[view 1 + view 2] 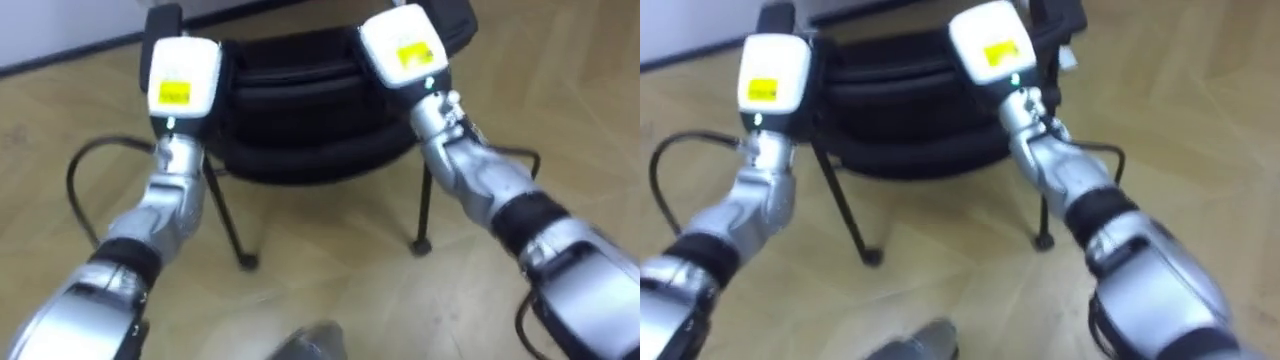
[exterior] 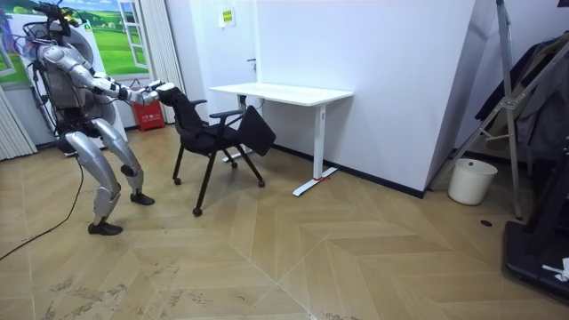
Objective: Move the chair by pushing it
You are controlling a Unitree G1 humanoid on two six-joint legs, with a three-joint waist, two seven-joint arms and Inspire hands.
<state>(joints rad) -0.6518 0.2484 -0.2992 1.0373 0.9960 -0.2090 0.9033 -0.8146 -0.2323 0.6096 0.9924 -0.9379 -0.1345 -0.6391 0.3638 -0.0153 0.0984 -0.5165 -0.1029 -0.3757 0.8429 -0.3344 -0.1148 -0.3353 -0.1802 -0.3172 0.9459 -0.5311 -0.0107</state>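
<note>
Wood floor [image 1: 330, 262], black chair [image 1: 300, 120], its backrest touching left hand [image 1: 185, 72] and right hand [image 1: 403, 48], their grip cannot be told

Both arms stretch forward, left hand [image 1: 183, 75] and right hand [image 1: 405, 48] apart.

White desk [image 2: 283, 92] by white wall [image 2: 382, 71]; parquet floor [image 2: 356, 253]; perhaps bin [image 2: 471, 181].

Wood floor [image 2: 356, 258] carries the black chair [image 2: 209, 133] on thin legs, a white desk [image 2: 284, 92] just beside it, and a white bin [image 2: 471, 180] well apart by the wall
</note>
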